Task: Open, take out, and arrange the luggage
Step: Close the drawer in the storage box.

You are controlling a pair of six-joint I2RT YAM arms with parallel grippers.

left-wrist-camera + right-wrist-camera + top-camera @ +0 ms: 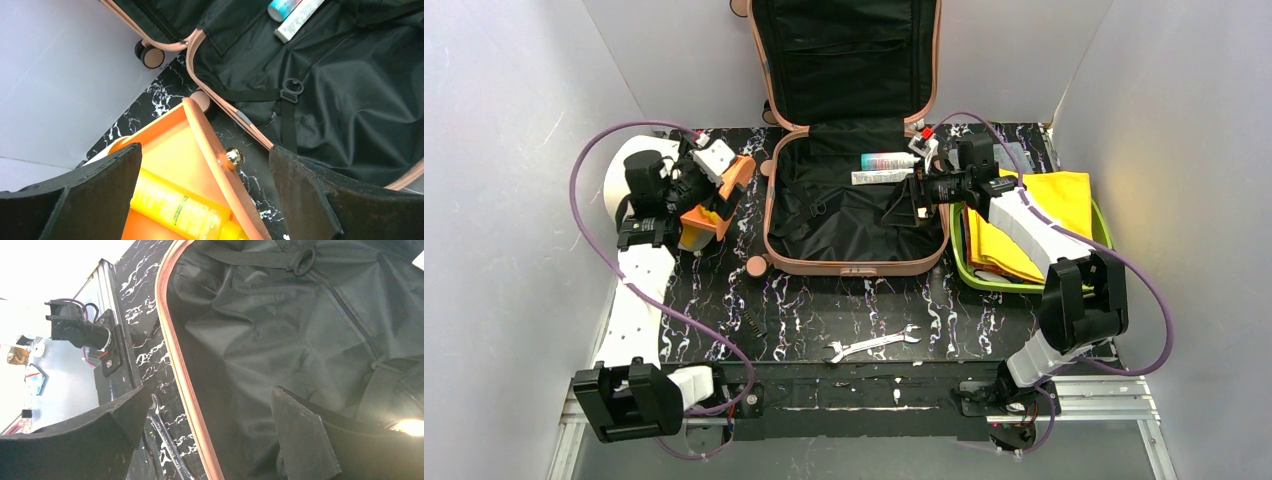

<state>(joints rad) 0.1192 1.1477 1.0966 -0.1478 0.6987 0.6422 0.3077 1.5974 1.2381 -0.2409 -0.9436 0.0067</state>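
The salmon-pink luggage [854, 215] lies open at the middle back of the table, its lid [844, 55] leaning on the rear wall and its black lining showing. A teal-and-pink bottle [889, 160] and a white tube [882, 176] lie in its far end. My right gripper [907, 205] hangs open over the case's right side; in the right wrist view [210, 435] its fingers straddle the pink rim [172, 355], holding nothing. My left gripper [702, 190] is open over the orange box [170, 150], where a yellow bottle [185, 210] lies between its fingers [85, 195] without being gripped.
A lime-green tray [1104, 235] holding yellow cloth [1049, 205] sits right of the case. A silver wrench [871, 345] and a small black piece [754, 322] lie near the front. The cream round box [622, 170] stands at the far left. Grey walls enclose three sides.
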